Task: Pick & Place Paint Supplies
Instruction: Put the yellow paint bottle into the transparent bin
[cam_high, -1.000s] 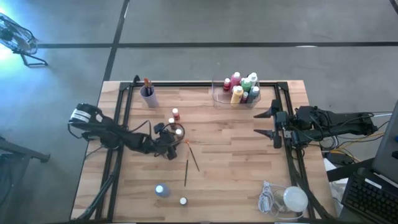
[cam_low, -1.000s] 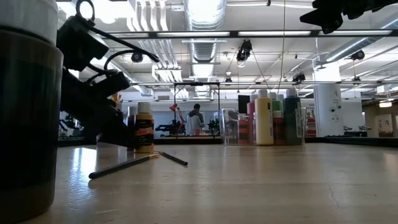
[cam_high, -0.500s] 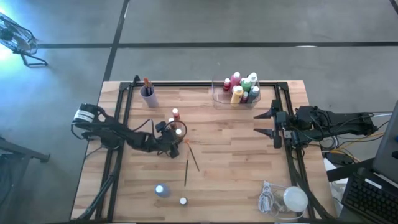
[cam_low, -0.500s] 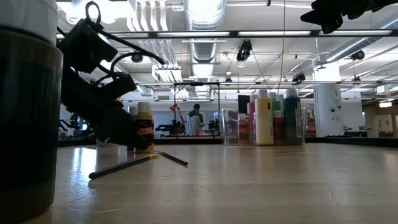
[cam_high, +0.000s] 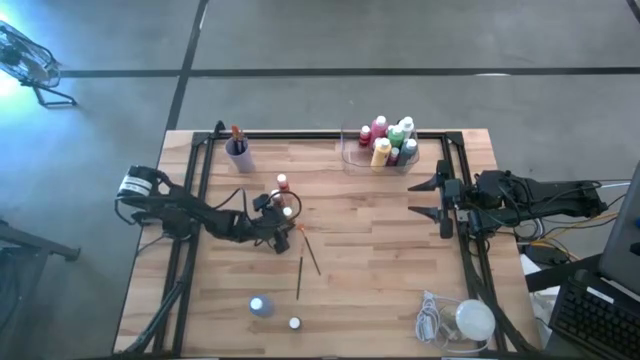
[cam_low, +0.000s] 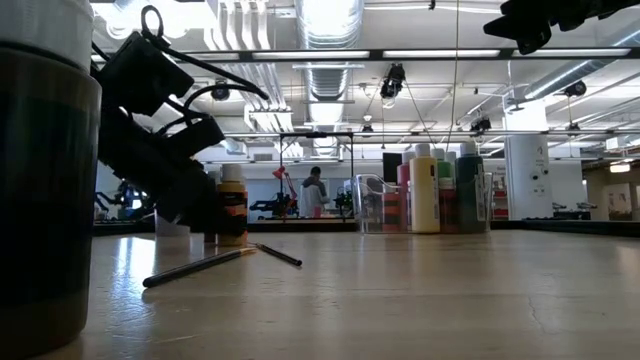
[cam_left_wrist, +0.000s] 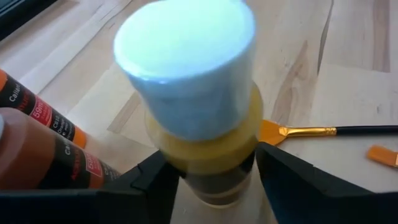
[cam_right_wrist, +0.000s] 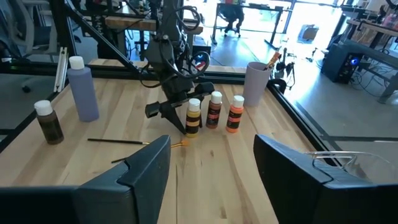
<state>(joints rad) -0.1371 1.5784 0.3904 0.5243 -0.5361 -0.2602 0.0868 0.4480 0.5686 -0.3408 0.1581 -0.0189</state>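
The yellow bottle (cam_left_wrist: 202, 130), white-capped, stands mid-table between the left gripper (cam_left_wrist: 211, 180)'s two dark fingers (cam_left_wrist: 149, 183), which flank its body closely, though whether they actually pinch it cannot be told. Beside it stand a brown bottle (cam_left_wrist: 37, 168) and an orange bottle (cam_left_wrist: 43, 112) whose label letters are only partly readable, roughly "CAIN". At about 5 to 6 o'clock from the yellow bottle in the high view lie two paintbrushes (cam_high: 305, 262). The right gripper (cam_high: 432, 198) hangs at the table's 3 o'clock edge, fingers apart, holding nothing.
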